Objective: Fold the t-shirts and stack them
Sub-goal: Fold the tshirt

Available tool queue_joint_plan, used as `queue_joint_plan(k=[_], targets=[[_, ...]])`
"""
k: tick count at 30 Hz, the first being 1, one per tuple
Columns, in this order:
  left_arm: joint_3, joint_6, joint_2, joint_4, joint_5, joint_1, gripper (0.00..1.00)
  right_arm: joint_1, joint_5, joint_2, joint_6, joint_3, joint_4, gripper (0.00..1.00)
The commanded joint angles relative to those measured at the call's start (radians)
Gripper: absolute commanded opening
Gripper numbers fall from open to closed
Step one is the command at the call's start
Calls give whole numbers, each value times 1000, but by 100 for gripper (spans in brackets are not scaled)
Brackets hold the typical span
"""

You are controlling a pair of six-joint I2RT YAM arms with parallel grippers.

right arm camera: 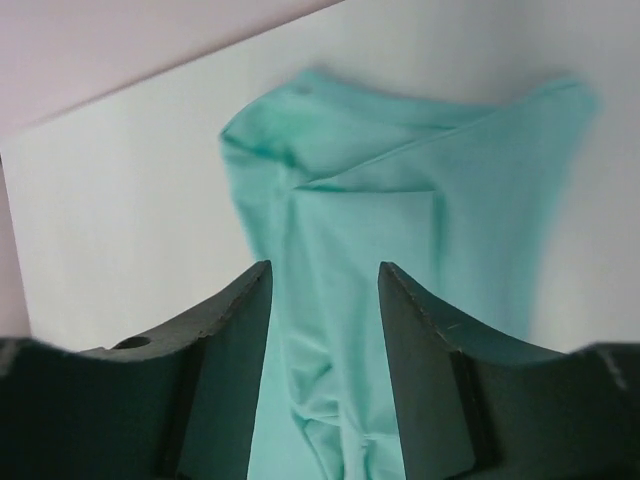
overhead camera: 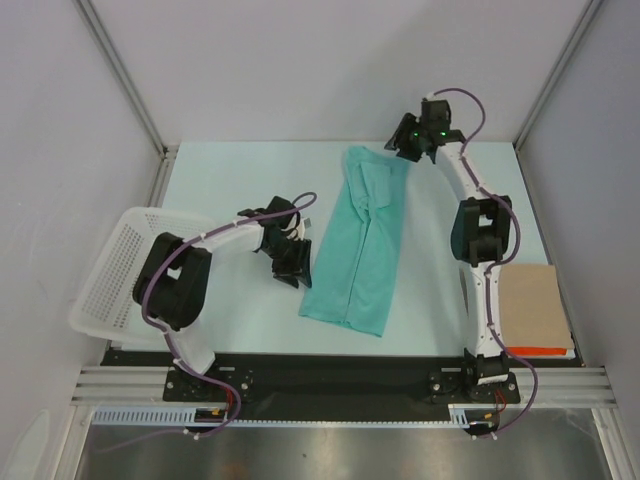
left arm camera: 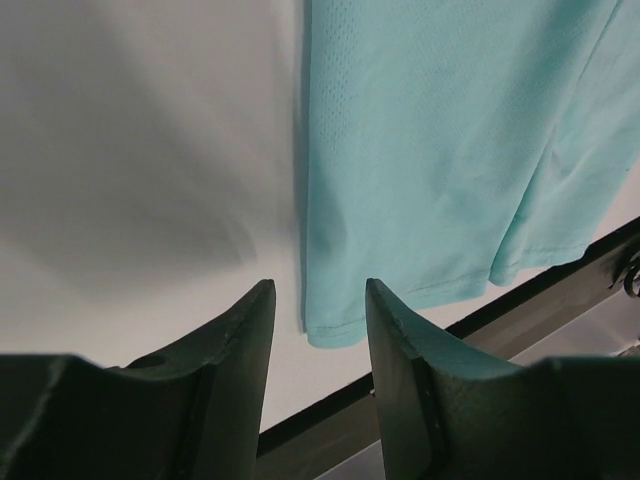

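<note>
Teal t-shirt (overhead camera: 358, 245), long narrow strip; far corner behind right pincer (overhead camera: 403, 150)

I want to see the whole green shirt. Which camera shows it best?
The top view: the whole teal soft-cloth t-shirt lies folded into a strip. The left wrist shows only its hem end; the right wrist, only its far end.
</note>
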Motion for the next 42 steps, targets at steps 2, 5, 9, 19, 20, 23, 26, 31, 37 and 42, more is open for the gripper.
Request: queue_joint_plan(k=[2,5,9,19,20,23,26,31,37,42], targets=[[31,67,23,-8,48,8,46,115,50,-9,-136,-30,146,54],[22,64,21,-12,51,9,44,124,39,83,-105,48,257,59],[14,59,21,-4,53,9,43,124,10,195,-74,164,366,58],[-59,16,12,37,93,11,43,121,-8,271,-59,183,449,52],[-64,18,15,37,97,9,42,121,-16,269,-62,177,444,50],[-67,16,18,42,102,9,42,115,-40,261,-79,164,432,45],[-67,14,17,43,100,9,41,115,-59,252,-107,160,424,34],[-72,13,17,46,100,9,41,117,-77,260,-128,170,414,30],[-75,16,18,37,105,9,41,133,-64,263,-146,169,372,31],[-87,28,11,34,102,9,41,146,-28,223,-162,112,354,29]])
